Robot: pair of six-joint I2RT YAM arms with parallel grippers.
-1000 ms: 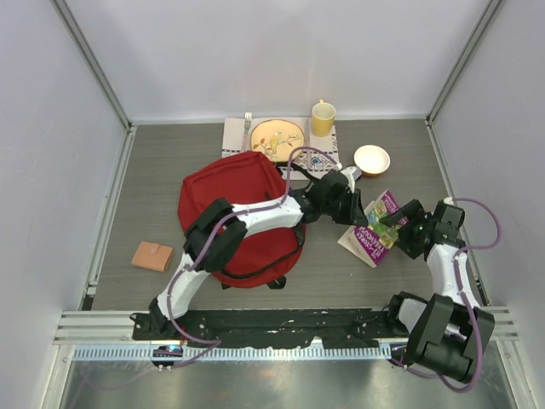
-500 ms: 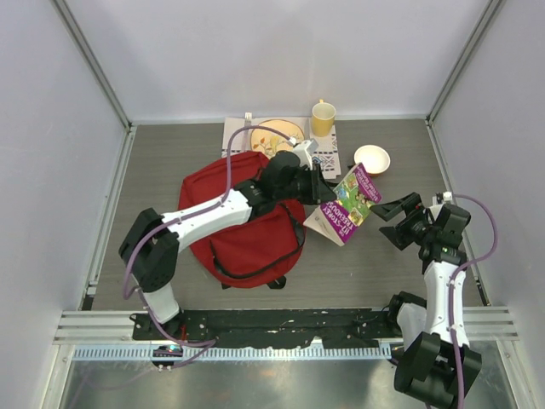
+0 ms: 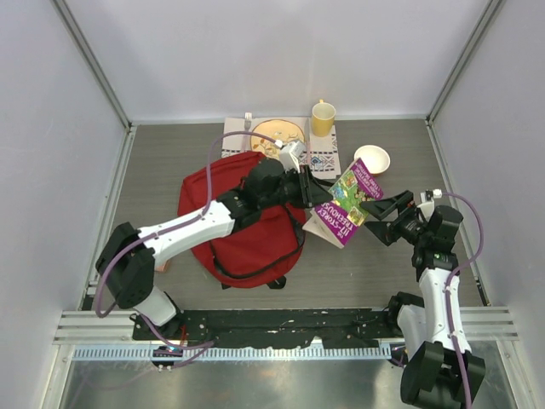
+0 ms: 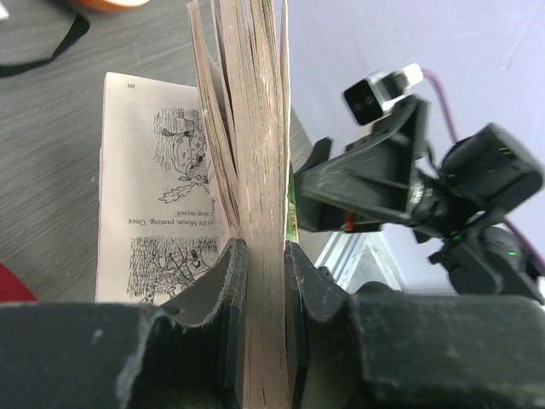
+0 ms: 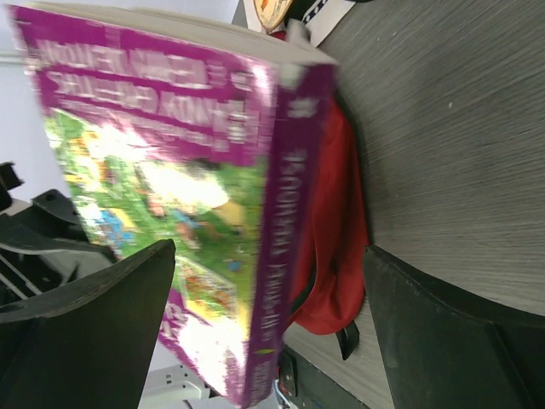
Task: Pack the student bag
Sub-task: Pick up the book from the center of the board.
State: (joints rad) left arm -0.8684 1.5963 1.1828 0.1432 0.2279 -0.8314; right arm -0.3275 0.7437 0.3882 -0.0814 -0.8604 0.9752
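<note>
The red student bag (image 3: 223,223) lies flat on the table, left of centre, under my left arm. My left gripper (image 3: 315,194) is shut on a purple and green paperback book (image 3: 347,203) and holds it lifted and tilted just right of the bag. In the left wrist view the jaws clamp the page block (image 4: 262,281) and loose pages fan out. My right gripper (image 3: 385,217) is open, right beside the book and not holding it. The right wrist view shows the book cover (image 5: 179,187) between the fingers and the bag (image 5: 336,247) behind.
A plate on a placemat (image 3: 278,136), a yellow cup (image 3: 323,118) and a white bowl (image 3: 372,158) stand at the back. A brown wallet (image 3: 157,262) peeks out at the left, partly hidden by my left arm.
My left gripper lifted the book and carried it left toward the bag. My right gripper stays open beside the book.
</note>
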